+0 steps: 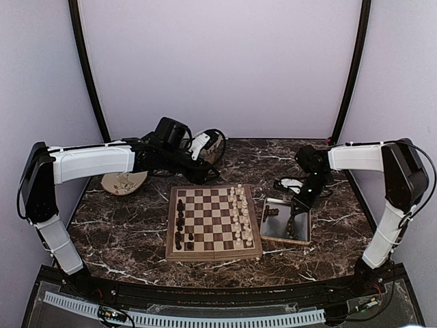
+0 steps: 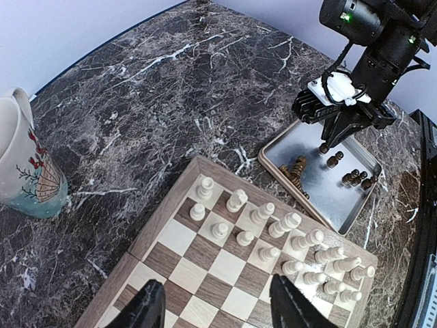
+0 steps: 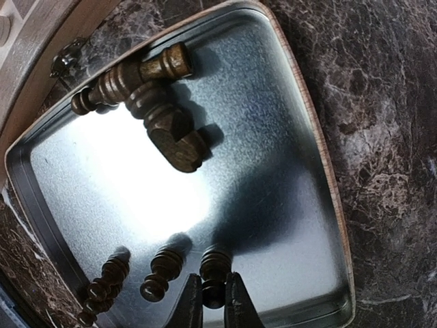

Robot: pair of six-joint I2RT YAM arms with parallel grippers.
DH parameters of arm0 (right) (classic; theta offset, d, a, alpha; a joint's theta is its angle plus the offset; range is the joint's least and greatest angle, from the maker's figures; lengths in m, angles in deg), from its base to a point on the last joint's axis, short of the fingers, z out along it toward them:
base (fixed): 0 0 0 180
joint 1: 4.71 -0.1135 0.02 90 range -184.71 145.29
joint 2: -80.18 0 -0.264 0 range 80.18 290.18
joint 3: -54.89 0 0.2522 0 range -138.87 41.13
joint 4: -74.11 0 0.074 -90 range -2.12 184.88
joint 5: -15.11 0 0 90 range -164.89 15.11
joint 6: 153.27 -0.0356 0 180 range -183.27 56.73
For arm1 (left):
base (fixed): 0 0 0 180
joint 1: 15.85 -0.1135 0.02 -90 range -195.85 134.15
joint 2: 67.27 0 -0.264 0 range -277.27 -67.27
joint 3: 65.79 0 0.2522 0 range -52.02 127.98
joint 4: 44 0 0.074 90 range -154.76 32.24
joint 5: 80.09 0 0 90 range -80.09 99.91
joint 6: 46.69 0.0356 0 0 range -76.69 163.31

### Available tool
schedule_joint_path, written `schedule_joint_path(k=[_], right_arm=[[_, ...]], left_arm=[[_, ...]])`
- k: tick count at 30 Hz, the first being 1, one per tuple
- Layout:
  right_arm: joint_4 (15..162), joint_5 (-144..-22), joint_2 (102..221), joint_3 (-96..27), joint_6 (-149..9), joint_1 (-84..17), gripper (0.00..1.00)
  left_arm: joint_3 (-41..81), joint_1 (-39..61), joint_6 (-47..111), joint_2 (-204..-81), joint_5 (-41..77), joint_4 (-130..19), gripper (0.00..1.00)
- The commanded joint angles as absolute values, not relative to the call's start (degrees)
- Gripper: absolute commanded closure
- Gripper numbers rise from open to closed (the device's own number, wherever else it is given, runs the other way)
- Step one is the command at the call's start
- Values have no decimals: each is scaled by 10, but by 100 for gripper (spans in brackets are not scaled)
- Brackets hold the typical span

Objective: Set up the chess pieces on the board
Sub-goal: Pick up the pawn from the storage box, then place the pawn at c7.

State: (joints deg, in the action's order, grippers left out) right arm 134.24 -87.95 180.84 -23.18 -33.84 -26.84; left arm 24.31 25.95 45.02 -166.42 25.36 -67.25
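Pick-up step: the right gripper (image 3: 213,285) is clamped on a dark piece (image 3: 215,263), probably a pawn, in the tray (image 3: 273,137). Next it needs a clean lift across to the board's (image 1: 214,222) dark side. The left gripper (image 2: 215,295) hangs half open, empty.

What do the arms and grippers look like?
The left arm and right arm have white shells, black joints and loose black cables. The right gripper is black with a white block and a green light above; the left gripper has black fingers.
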Motion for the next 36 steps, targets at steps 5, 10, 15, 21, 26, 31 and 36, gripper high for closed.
schedule_joint_path(k=[5,10,15,21,26,31,36], right_arm=[[1385,-924,1799,-298,-330,-259,95],[1413,-959,1802,-331,-326,-257,95],[1434,-971,1799,-387,-328,-274,94],[1462,-934,1820,-487,-316,-360,94],[1482,-900,1875,-580,-313,-445,94],[1488,-881,1945,-665,-317,-525,93],[1508,-882,2031,-760,-318,-583,93]], left_arm=[[247,263,448,-1645,263,-678,45],[248,263,448,-1642,265,-680,45],[246,263,451,-1627,236,-680,45],[232,252,449,-1591,116,-674,45],[206,212,421,-1542,57,-645,45],[189,177,408,-1512,43,-630,45],[186,173,410,-1496,36,-628,45]])
